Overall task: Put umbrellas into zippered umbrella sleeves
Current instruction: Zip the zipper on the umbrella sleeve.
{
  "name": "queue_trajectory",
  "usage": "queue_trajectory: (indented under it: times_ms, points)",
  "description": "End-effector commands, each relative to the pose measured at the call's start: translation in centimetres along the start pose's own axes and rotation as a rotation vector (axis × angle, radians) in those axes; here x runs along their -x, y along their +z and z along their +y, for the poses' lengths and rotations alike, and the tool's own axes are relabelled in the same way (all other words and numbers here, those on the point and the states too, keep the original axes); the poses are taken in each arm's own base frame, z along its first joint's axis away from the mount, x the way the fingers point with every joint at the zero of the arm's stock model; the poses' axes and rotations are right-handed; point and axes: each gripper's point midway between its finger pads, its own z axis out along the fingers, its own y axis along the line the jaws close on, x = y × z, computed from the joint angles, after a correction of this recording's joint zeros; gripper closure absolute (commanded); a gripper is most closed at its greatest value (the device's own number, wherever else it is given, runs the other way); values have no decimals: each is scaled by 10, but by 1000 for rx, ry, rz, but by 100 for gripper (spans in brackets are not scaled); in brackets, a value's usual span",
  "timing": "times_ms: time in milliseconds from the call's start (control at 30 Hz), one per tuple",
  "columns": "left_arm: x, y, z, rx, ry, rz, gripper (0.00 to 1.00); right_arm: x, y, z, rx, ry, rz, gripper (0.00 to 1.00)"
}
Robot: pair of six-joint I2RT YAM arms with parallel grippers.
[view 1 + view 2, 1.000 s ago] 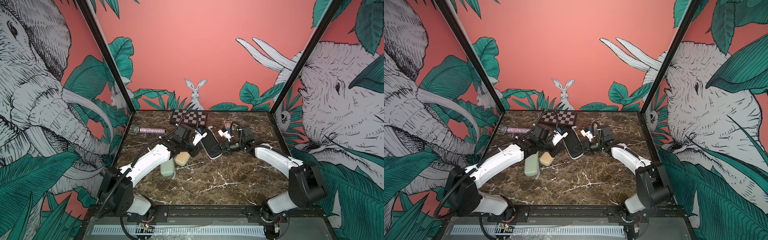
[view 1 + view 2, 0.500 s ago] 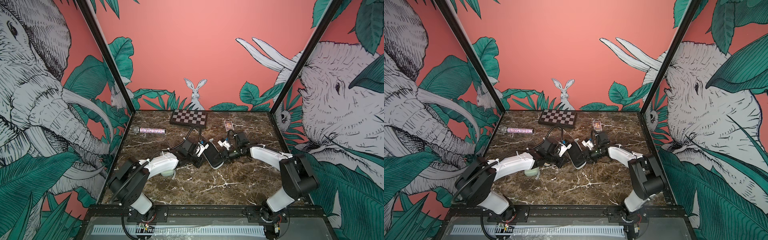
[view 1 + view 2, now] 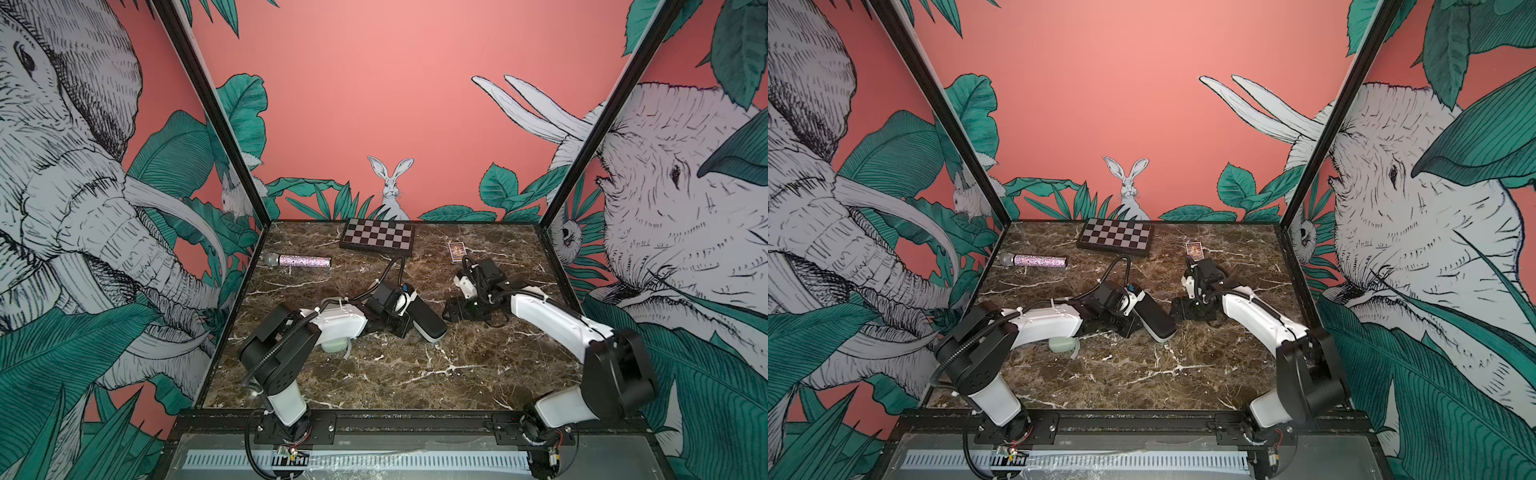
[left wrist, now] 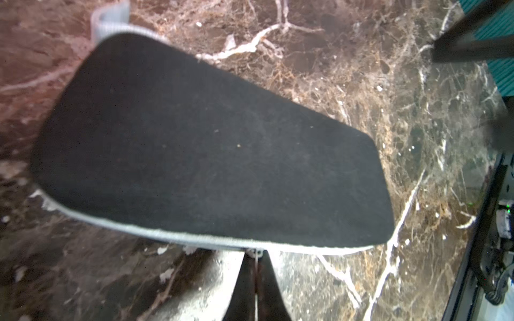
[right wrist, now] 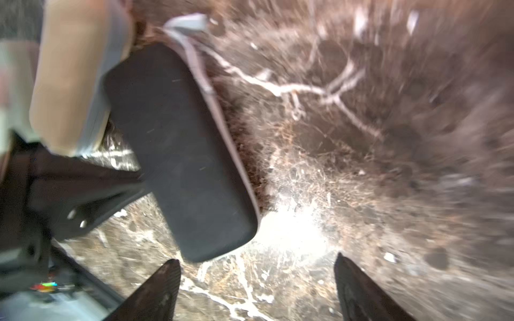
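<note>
A black zippered umbrella sleeve point(image 3: 424, 321) point(image 3: 1158, 319) lies closed on the marble, its grey zipper edge point(image 4: 194, 240) facing my left gripper point(image 4: 256, 254). That gripper point(image 3: 400, 328) is shut, pinching the small metal zipper pull at the sleeve's edge. My right gripper point(image 5: 256, 262) point(image 3: 451, 309) stands open a little off the sleeve's end point(image 5: 211, 244), with nothing between its fingers. A mint green sleeve point(image 3: 336, 345) peeks out from under the left arm. A cream sleeve point(image 5: 69, 83) lies beside the black one. No umbrellas are in view.
In both top views a checkered board box point(image 3: 377, 236) sits at the back wall, a glittery microphone point(image 3: 299, 261) at the back left and a small card point(image 3: 456, 251) at the back right. Printed walls close three sides.
My right gripper has opened and drawn back from the black sleeve. The sleeve and both arms have come down toward the front. The left gripper has stayed shut.
</note>
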Motion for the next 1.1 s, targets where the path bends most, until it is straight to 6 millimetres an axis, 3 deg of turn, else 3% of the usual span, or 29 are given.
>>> queue_trajectory:
  times_ms: [0, 100, 233, 367, 633, 833, 1067]
  points:
    - [17, -5, -8, -28, -32, -42, 100, -26, 7, 4, -154, -234, 34, 12]
    - [26, -14, -15, -44, -22, -67, 100, -13, 19, 22, -130, -352, -8, 2]
    - [26, -22, -19, -51, -11, -69, 100, -5, 44, 40, -52, -465, 14, 1]
    - [17, -15, -16, -53, -16, -43, 100, 0, 66, 38, -70, -504, 40, 1]
    - [14, -8, -15, -57, 10, -10, 100, 9, 91, 27, -126, -521, 82, 1]
    - [14, -10, -3, -12, 20, 6, 100, 2, 100, 32, -59, -516, 128, 17]
    - [44, -46, 17, 103, 76, -19, 100, 3, 82, 35, -50, -508, 32, 42]
